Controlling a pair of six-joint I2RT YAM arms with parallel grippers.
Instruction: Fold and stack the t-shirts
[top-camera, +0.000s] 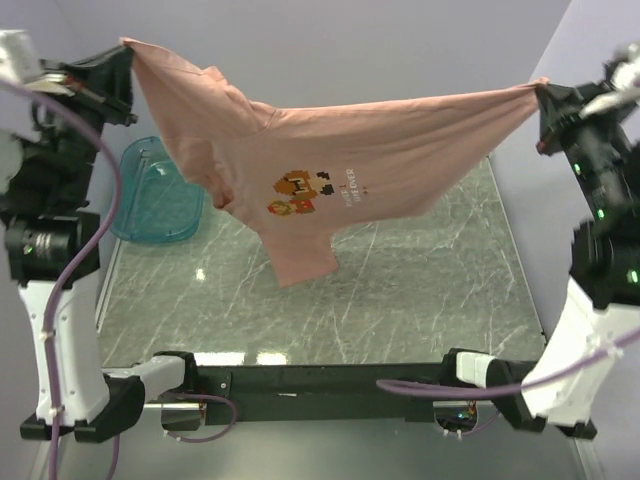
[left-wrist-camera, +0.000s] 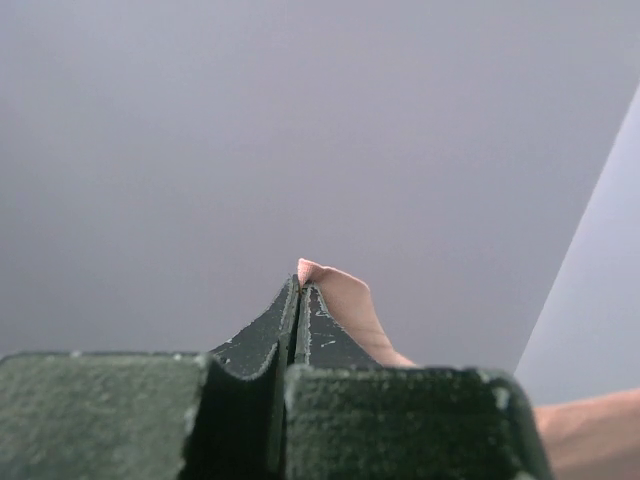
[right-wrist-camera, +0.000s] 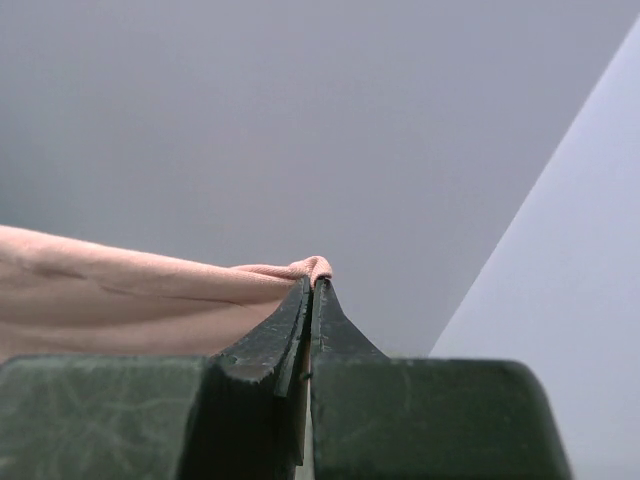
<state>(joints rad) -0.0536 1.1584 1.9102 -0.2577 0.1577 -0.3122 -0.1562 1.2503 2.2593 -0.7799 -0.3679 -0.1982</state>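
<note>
At far left the left fingers (left-wrist-camera: 262, 335) pinch one corner of the pink t-shirt (top-camera: 340, 170); below them a teal tray (top-camera: 155, 195) sits on the marbled surface (top-camera: 420, 290); the shirt hangs stretched in the air; at right the right fingers (right-wrist-camera: 268, 340) clamp its opposite corner.

You get bright, even light in the top view; white glare patches sit on the glossy table (top-camera: 420, 300) near its front edge, shadows soft. Your wrist views are dimmer, flat grey, with the near fingers (left-wrist-camera: 255, 345) slightly soft.
</note>
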